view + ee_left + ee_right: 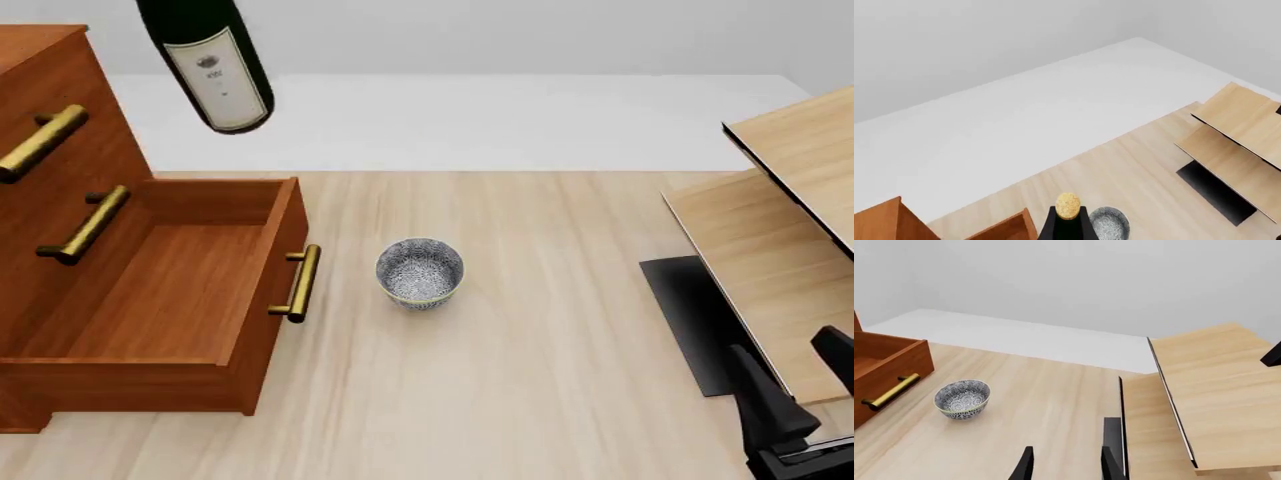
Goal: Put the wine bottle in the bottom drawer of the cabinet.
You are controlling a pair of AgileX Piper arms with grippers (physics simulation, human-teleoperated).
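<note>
Front view: the wine bottle (211, 62) hangs in the air above the table (561, 330), tilted, its base with the white label lowest and its neck running out of the top edge of the picture; it is over the far left part of the table, above the back of the open bottom drawer (160, 290) and clear of it. The drawer is pulled out of the cabinet (54, 130) toward the table's middle, its inside bare wood, its brass bar handle (300, 283) on the front face. Two upper drawers with like handles are shut. A small speckled bowl (420, 271) stands upright on the table just beside the drawer's handle, not touching it. A pale shelf unit (787, 250) occupies the right edge of the table. The right gripper (1062, 467) sits low at the near right corner beside the shelf unit, its two dark fingers apart and nothing between them. Left wrist view: the bottle's gold foil top (1067, 205) and dark shoulders appear at the picture's edge, with the bowl and the drawer's rim beyond. The left gripper's own fingers clasp the bottle.
</note>
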